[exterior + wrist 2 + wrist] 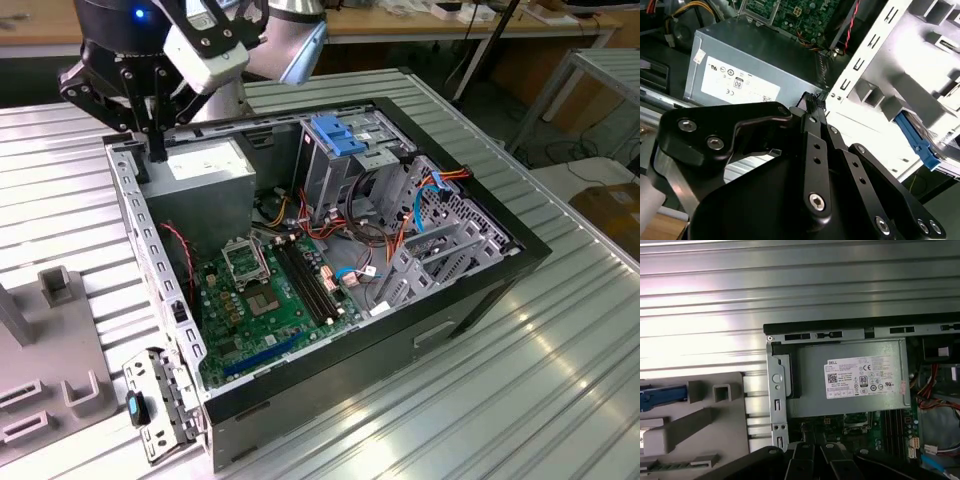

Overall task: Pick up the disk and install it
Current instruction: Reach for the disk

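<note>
Hovering upper left in the exterior view with gripper [157,140] pinched narrow and empty, by power supply [205,172]. The disk [657,395] lying outside the case wall [774,390], on grey fixture [50,340] at that view's left edge, blue side seemingly running along table [840,290] ribs. Noting white label [860,377], print left unread.

The arm [292,42] is reaching in from the far side at the exterior view's left, its pale wrist [205,50] tilting forward and holding the black gripper [157,148] so that it is pointing almost straight down. In both wrist views the gripper [812,106] [808,436] is showing its linkage bars [860,175] spreading from the body and narrowing toward the tips. The fingers [816,142] are lying drawn together, tip against tip, the jaws closed.
</note>
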`<control>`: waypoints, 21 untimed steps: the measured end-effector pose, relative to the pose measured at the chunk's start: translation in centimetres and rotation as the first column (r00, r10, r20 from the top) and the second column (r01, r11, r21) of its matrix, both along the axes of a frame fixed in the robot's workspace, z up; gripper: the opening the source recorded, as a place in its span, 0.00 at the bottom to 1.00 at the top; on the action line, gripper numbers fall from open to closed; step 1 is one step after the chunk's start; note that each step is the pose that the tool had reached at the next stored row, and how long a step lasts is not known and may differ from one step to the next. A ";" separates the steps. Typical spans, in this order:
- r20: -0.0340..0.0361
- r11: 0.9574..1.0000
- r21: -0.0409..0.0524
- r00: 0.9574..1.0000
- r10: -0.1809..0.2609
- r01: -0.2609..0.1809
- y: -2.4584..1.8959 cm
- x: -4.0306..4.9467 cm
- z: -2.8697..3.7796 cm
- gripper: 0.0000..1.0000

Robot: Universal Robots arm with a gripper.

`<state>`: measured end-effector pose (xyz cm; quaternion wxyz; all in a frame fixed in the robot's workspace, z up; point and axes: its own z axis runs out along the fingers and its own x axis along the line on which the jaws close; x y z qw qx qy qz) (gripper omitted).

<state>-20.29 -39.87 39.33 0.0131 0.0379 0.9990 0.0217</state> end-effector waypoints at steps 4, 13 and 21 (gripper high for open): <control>0.000 1.000 0.000 1.000 0.000 0.000 0.75 -1.01 0.00 0.11; 0.000 1.000 0.000 1.000 0.000 0.000 3.17 -7.79 -0.02 0.11; 0.000 1.000 0.000 1.000 0.000 0.000 3.65 -13.21 -0.06 0.11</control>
